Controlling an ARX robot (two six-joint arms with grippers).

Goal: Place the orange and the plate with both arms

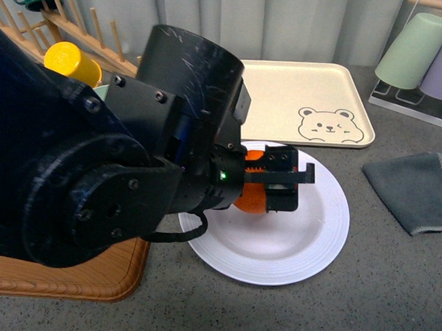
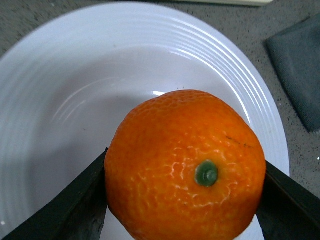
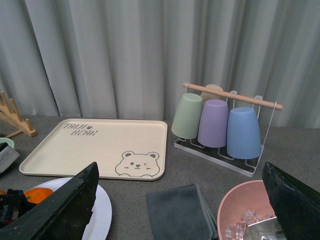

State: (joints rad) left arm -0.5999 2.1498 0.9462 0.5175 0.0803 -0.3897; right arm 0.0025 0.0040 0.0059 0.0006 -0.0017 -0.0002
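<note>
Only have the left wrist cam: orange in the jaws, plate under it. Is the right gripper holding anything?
Observer: No. The right gripper is open, fingers spread wide, nothing between them.
Operator: What borders the plate?
Observer: In the front view the plate lies close in front of a beige bear-print tray, with a wooden board at its left side.
Operator: Anything near the right arm?
Observer: A pink bowl shows close by one of its fingers in the right wrist view.

Plate [image 1: 282,247] lies before tray [image 1: 298,90], left of cloth [image 1: 418,191].
</note>
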